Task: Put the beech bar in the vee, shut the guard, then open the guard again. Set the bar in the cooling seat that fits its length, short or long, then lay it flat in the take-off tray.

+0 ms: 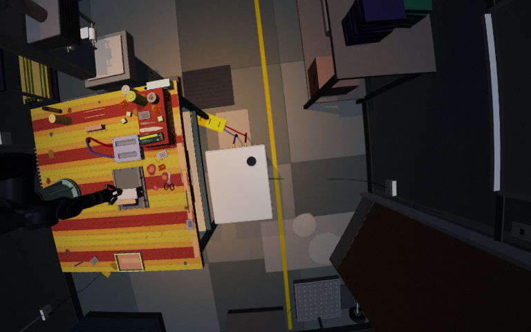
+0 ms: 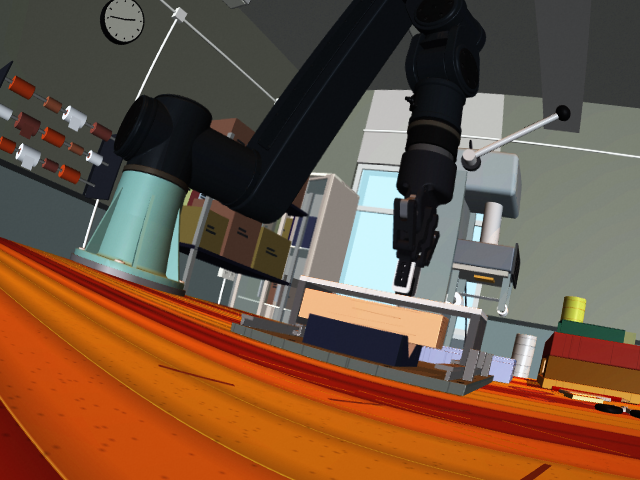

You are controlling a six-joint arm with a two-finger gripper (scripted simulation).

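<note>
The beech bar (image 2: 372, 316) lies in the dark vee block (image 2: 356, 341), its lower part hidden behind the block. From above, the bar (image 1: 127, 197) shows pale inside the grey fixture (image 1: 130, 188). The guard (image 2: 387, 296), a thin pale frame, lies level over the bar. My gripper (image 2: 405, 281) comes down from above and is closed on the guard's top rail, near the middle. In the side camera my gripper (image 1: 116, 193) reaches in from the left edge of the fixture. The lilac cooling seats (image 1: 127, 148) stand beyond the fixture. The take-off tray (image 1: 129, 261) sits near the table's near edge.
The arm's pale green base (image 2: 137, 227) stands left of the fixture. A red tray of small parts (image 1: 150, 117) fills the far corner, with scissors (image 1: 168, 183) beside the fixture. A stack of red and brown boxes (image 2: 589, 361) stands to the right.
</note>
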